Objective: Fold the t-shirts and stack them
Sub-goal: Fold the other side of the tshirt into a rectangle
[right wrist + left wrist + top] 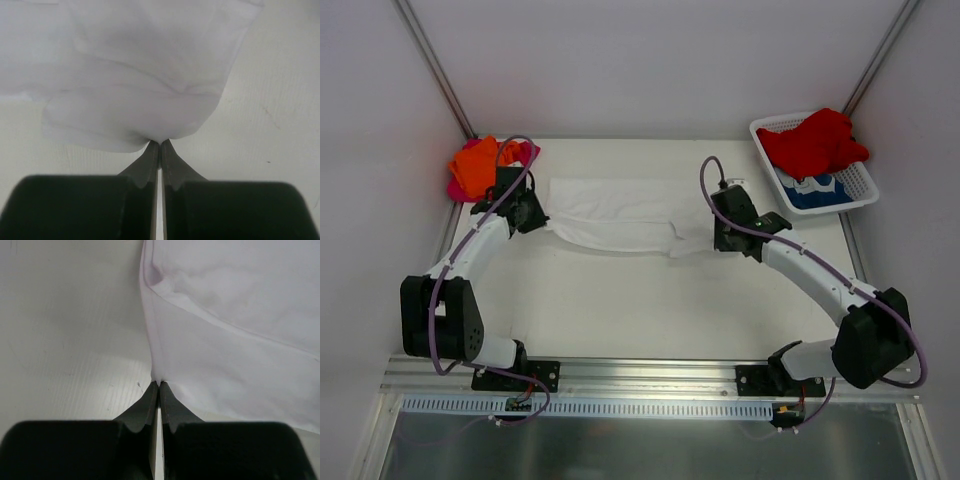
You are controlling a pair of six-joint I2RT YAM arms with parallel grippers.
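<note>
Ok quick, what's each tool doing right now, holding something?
Left tool: closed, pinching an edge of the white shirt.
Right tool: closed, pinching the white shirt too.

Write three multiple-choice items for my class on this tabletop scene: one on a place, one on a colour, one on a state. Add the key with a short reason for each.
1. Where on the table does the white plastic mesh basket stand?
A. near left corner
B. far right corner
C. centre

2. What colour is the crumpled cloth t-shirt lying topmost in that basket?
A. red
B. green
C. yellow

3. How do the left gripper and the right gripper meet the flat white cloth t-shirt?
A. both open above it
B. both shut on its edges
C. only one touches it

Key:
1 B, as the top view shows the basket at the far right corner.
2 A, as red cloth heaps over the basket's rim.
3 B, as each wrist view shows fingers pinched together on white cloth.
</note>
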